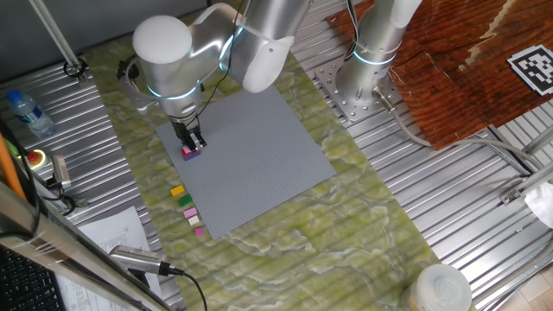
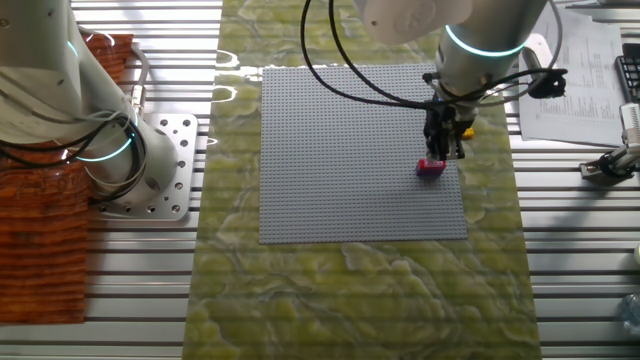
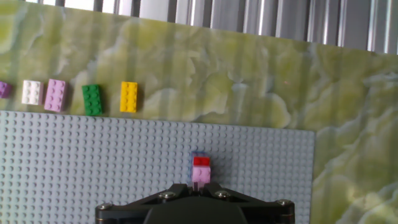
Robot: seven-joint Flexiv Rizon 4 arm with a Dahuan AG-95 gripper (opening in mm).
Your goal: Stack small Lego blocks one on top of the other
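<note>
You had the gripper (image 2: 441, 146) low over the grey baseplate (image 1: 259, 164), near the edge that faces the row of spare bricks. Directly under the fingertips sat a small stack (image 3: 201, 169): a pink brick on a red brick, resting on the plate studs. In the hand view the pincer was closed at the stack.

To do this step well, you needed to judge the seating first. A blue edge showed just beside the red brick, possibly a further layer; its nature could not be settled. Press straight down along the stud axis, keep the fingers square to the brick sides, and release only when the top brick sits flush.

Off the plate, on the green marbled mat (image 3: 249, 93), lay the remaining bricks in a row, well apart from the stack: yellow brick (image 3: 129, 96), green brick (image 3: 92, 99), lilac brick (image 3: 55, 95), white brick (image 3: 32, 92), and a purple one (image 3: 3, 89) cut by the frame edge. Nothing stood between the gripper and that row. The cables (image 2: 350, 70) hanging from the arm passed above the plate and appeared clear of the work.
</note>
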